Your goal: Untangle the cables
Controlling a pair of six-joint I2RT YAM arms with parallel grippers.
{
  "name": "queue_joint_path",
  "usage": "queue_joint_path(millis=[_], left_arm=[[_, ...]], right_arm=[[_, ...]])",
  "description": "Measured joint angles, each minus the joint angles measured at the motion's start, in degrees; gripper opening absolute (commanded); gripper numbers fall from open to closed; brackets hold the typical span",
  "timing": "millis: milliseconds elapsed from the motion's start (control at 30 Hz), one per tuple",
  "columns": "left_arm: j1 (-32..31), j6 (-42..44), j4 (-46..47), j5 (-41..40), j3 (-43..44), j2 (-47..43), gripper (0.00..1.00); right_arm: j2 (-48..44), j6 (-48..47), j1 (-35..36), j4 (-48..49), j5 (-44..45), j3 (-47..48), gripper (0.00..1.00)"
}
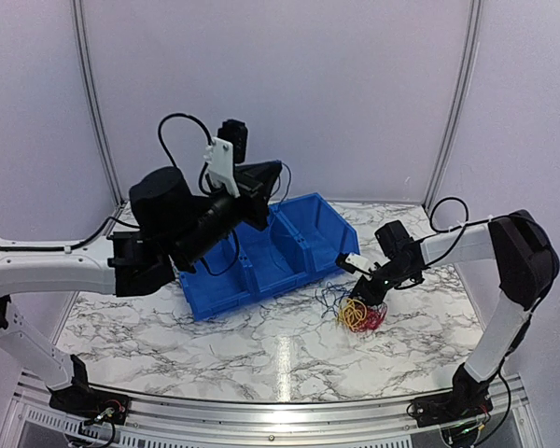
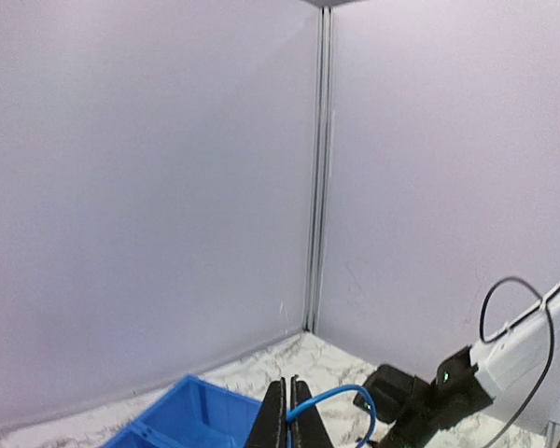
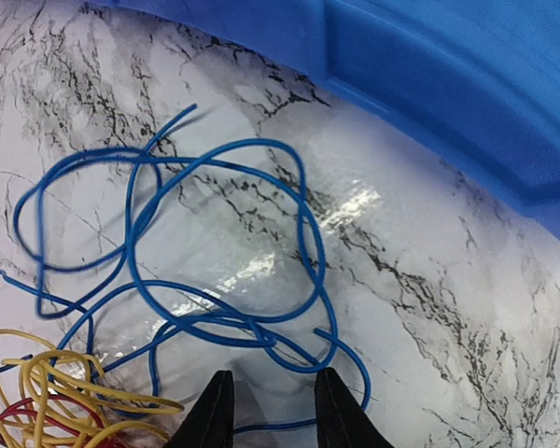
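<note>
At the near right of the table (image 1: 215, 345), right gripper (image 3: 274, 375) hangs low over the cables (image 1: 359, 315), nose down, jaws apart, nothing pinched. My read: it's lining up on the pile, not gripping. Just ahead of its fingers, loose blue loops (image 3: 224, 233) lie flat on the marble and cross each other several times. Yellow bundle (image 3: 56, 392) with red strands (image 3: 14, 415) sits just beside them, and at least one blue run goes in under it, so that corner looks knotted. One blue strand passes low between the fingers; can't tell if it touches either. Beyond the pile, blue bin (image 1: 215, 297) sits diagonally mid-table with its wall near the loops, which limits sweep room on that side. Farther back, left gripper (image 2: 288, 415) is held high above the bin, clamped tight on a blue cable (image 2: 329, 394) that curls out from between its fingers. Probably up there to keep that strand clear of the heap while the right works the rest. Can't tell whether that cable runs down into the pile. Behind it all, plain wall panels (image 2: 149, 187).
</note>
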Motion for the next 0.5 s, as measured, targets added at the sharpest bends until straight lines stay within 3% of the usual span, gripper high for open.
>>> queue_joint_path(millis=[367, 500], left_arm=[[-3.2, 14.0, -4.0, -3.3, 13.4, -9.2, 0.00], [-3.5, 15.8, -5.4, -3.7, 13.9, -11.5, 0.00]], right_arm=[[0.3, 0.6, -1.7, 0.5, 1.0, 0.4, 0.32], [0.2, 0.6, -2.0, 0.4, 1.1, 0.4, 0.40]])
